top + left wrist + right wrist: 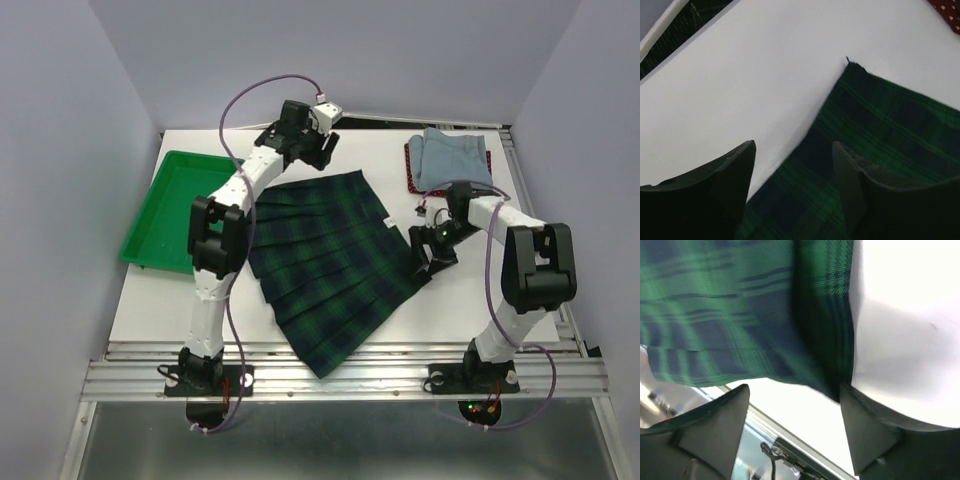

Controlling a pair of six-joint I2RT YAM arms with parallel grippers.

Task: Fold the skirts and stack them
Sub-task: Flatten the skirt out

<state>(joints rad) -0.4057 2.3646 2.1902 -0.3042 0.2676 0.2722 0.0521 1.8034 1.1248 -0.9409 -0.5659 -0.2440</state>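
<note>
The dark green-and-navy plaid pleated skirt (330,260) lies spread flat across the middle of the white surface (160,310), with one corner overlapping the near edge. The left claw (792,145) hovers over the skirt's far corner, close to the far edge, fingers apart and gripping nothing. The right claw (432,257) sits at the skirt's right border, fingers likewise apart. In the far right corner, a folded light blue denim skirt (455,158) rests on a red dotted skirt (412,172). A bright green plastic tray (170,210) sits at the left edge.
</note>
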